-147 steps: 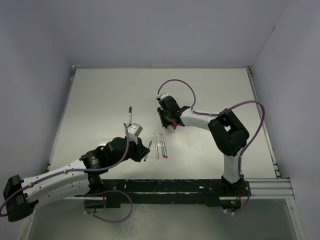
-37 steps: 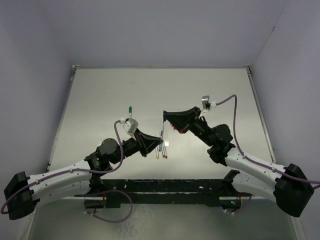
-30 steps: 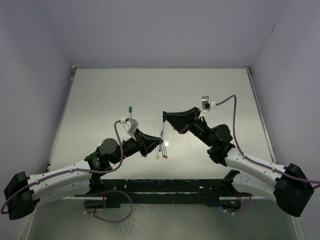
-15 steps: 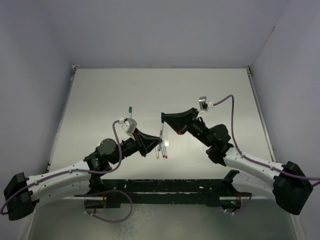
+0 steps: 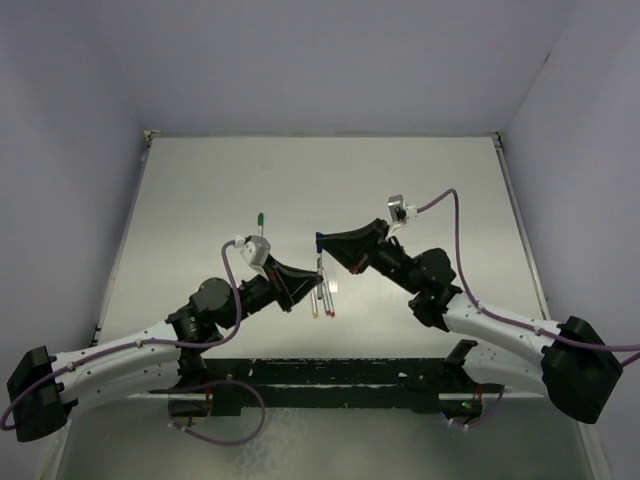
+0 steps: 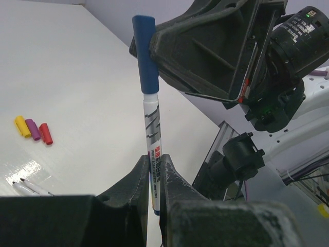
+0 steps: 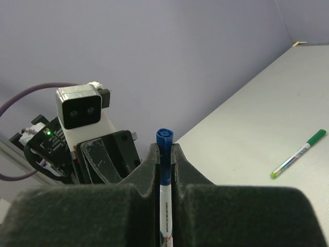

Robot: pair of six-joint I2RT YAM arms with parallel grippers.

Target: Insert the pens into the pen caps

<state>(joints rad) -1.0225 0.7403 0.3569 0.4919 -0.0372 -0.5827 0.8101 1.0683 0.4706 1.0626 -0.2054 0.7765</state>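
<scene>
My left gripper (image 5: pixel 316 278) is shut on the barrel of a whitish pen (image 6: pixel 152 128) and holds it upright above the table. The blue cap (image 6: pixel 145 56) sits on the pen's top end. My right gripper (image 5: pixel 323 243) is shut on that blue cap (image 7: pixel 164 149), and the barrel (image 7: pixel 165 216) runs down between its fingers. Yellow (image 6: pixel 22 126), purple (image 6: pixel 33 129) and red (image 6: pixel 46 134) caps lie together on the table. Three uncapped pens (image 5: pixel 322 300) lie below the grippers. A green-capped pen (image 5: pixel 259 225) lies to the left, and also shows in the right wrist view (image 7: pixel 299 153).
The white table (image 5: pixel 200 180) has raised edges at the back and both sides, with purple-grey walls around it. The two arms meet over the table's middle. The left wrist camera (image 7: pixel 82 110) sits close behind the left gripper's fingers.
Both grippers, joined at the blue pen, have just shifted slightly to the left. Since 4.9 s ago the arms have come together, with the cap lifted off the table and the pen raised higher.
</scene>
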